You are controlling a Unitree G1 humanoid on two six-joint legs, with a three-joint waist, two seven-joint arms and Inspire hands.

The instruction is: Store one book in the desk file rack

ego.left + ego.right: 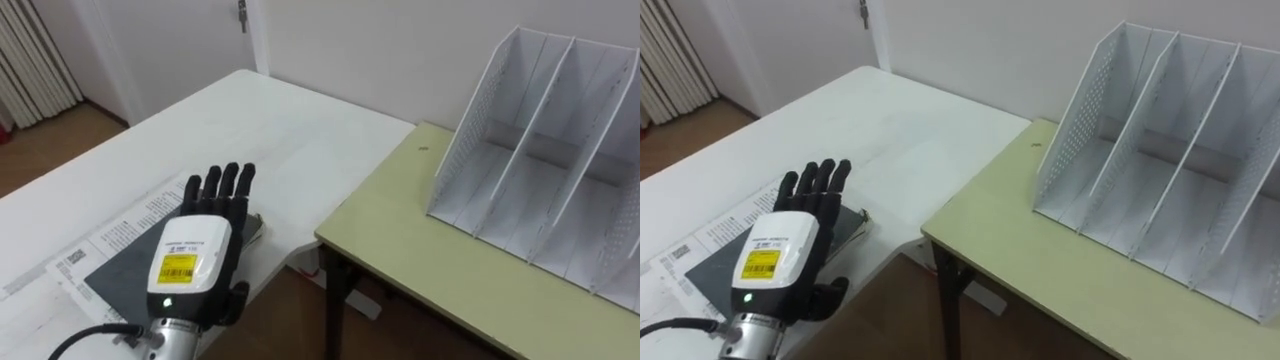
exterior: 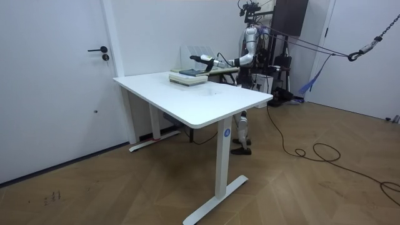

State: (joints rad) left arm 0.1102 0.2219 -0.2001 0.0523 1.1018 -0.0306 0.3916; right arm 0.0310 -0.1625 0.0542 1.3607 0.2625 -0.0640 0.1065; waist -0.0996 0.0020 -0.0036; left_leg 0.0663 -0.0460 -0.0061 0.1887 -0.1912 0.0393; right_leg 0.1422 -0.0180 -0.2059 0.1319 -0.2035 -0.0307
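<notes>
Book (image 1: pixel 120 280): a thin one with a dark cover lies flat at the lower left of the left eye view, close to the near edge of the white table (image 1: pixel 250 130). Under it is something pale and printed (image 1: pixel 110 235), a sheet or another cover, I cannot tell which. In the room view it reads as a low stack (image 2: pixel 187 76) at the far end of that table, with the robot standing behind it and one arm reaching over.

The left robot hand (image 1: pixel 200 245) hangs palm down over the right part of the dark cover. Its fingers (image 1: pixel 232 185) are straight and set side by side, curled round nothing. Whether they press on the cover cannot be told.

The file rack (image 1: pixel 540 180) stands at the upper right of the frame on a yellow-green table (image 1: pixel 450 280). It is white, with slanted dividers and bare compartments, well apart from the book.

The book looks light and fairly stiff, with a smooth cover that is likely to slide. Lying flat, it offers no edge to get under. The better hold is probably along the spine near its middle, thumb below, once that edge overhangs the table. Gripped at a loose corner, the pages would probably fan open.
</notes>
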